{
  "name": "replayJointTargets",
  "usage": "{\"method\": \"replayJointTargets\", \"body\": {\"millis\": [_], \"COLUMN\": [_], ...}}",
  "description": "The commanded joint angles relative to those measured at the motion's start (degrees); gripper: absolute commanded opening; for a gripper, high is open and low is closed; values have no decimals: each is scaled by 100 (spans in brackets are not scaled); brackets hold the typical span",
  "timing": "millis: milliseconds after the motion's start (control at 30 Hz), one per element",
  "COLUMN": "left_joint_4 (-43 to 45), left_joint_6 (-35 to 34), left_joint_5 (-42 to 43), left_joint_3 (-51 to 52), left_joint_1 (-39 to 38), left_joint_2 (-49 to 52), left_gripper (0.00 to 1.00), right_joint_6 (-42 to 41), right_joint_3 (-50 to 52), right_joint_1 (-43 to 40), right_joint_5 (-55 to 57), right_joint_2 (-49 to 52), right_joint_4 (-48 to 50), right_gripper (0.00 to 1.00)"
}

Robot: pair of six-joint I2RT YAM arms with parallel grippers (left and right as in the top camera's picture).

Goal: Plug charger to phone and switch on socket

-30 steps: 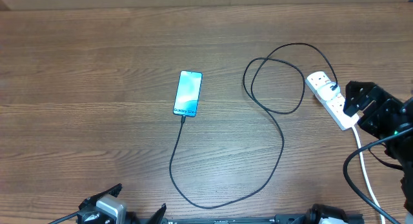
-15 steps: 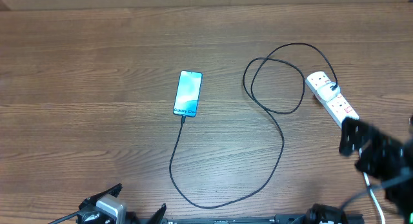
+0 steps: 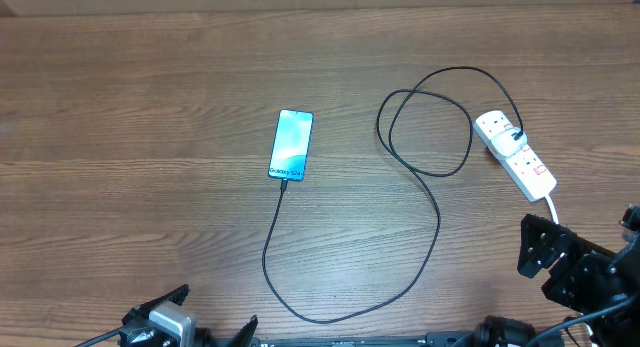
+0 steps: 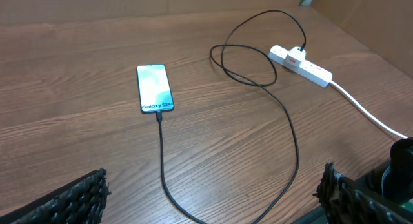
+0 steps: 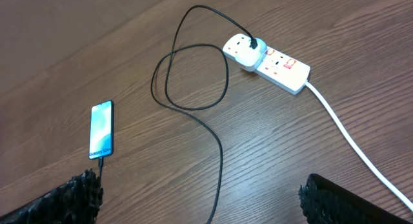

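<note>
At the near edge of the desk (image 3: 120, 107) the left pincer (image 4: 213, 198) is seen spread wide, nothing between its fingers. The right pincer (image 5: 200, 198) is likewise held spread and empty, near the white cord. Farther out, the charger (image 3: 436, 227) is seen plugged into the bottom of the phone (image 3: 291, 144), which lies flat with a lit screen. Farthest right, the socket (image 3: 515, 155) is found with the charger's adapter seated in its middle outlet.

The phone (image 3: 291, 144) is lying flat mid-table, its screen glowing blue-white. The black charger (image 3: 436, 202) is running looped from its lower edge to the white socket (image 3: 514, 154), which is sitting at the right.
</note>
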State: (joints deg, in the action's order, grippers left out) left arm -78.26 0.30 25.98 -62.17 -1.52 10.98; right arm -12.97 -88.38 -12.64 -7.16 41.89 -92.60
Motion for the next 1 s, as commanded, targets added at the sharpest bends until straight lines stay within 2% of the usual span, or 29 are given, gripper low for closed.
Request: {"method": "replayJointTargets", "body": {"millis": [0, 200, 367, 733, 967], "left_joint_4": [2, 2, 2, 2, 2], "left_joint_6": [83, 83, 83, 83, 81], "left_joint_5": [85, 87, 85, 85, 85], "left_joint_3": [15, 15, 15, 17, 17], "left_joint_1": [-33, -33, -33, -33, -33], "left_joint_2": [-44, -44, -44, -44, -44], "left_gripper": [100, 100, 100, 100, 100], "right_joint_6": [114, 107, 111, 111, 114], "right_joint_3": [4, 44, 636, 3735, 5993], "right_joint_1": [26, 155, 841, 1856, 1840], "right_joint_5": [160, -87, -111, 461, 516], "right_joint_2": [15, -7, -348, -2240, -3388], "right_joint_4": [20, -22, 994, 4151, 6155], "right_gripper": [100, 100, 100, 100, 100]}}
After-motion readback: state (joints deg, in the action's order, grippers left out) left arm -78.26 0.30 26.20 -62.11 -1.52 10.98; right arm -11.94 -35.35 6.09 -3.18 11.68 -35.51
